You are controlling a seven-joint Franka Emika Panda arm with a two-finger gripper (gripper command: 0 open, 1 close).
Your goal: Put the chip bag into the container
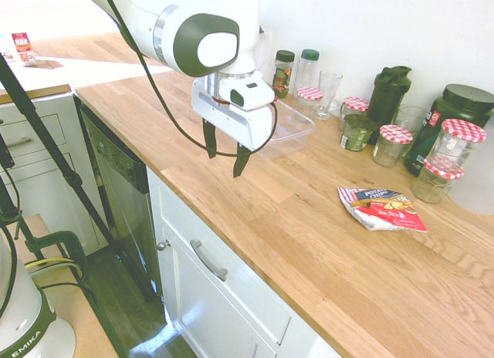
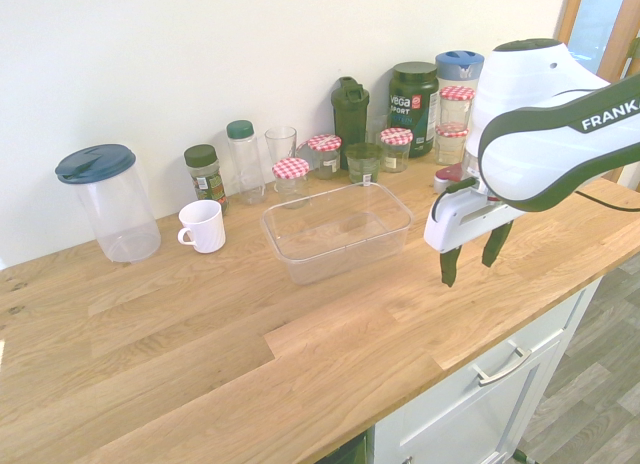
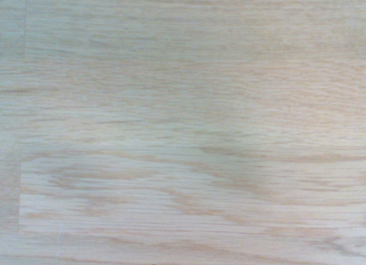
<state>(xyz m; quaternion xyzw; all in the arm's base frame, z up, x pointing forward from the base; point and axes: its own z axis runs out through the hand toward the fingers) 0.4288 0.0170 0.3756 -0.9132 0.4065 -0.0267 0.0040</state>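
Observation:
The chip bag [image 1: 384, 208], red foil with a blue-and-white label, lies flat on the wooden counter in the first exterior view; the arm hides it in the second exterior view. The clear plastic container [image 2: 337, 229] sits empty near the middle of the counter, and shows behind the arm as the container [image 1: 292, 125]. My gripper [image 1: 225, 150] hangs open above bare wood, between the container and the counter's front edge, well short of the bag. In the second exterior view the gripper [image 2: 470, 257] is to the right of the container, holding nothing. The wrist view shows only wood grain.
Along the back wall stand glass jars with red-checked lids [image 1: 459, 138], a dark shaker bottle [image 1: 388, 92], a drinking glass [image 1: 328, 92] and spice jars [image 2: 204, 173]. A white mug [image 2: 203, 226] and a lidded clear pitcher [image 2: 108, 201] stand left of the container.

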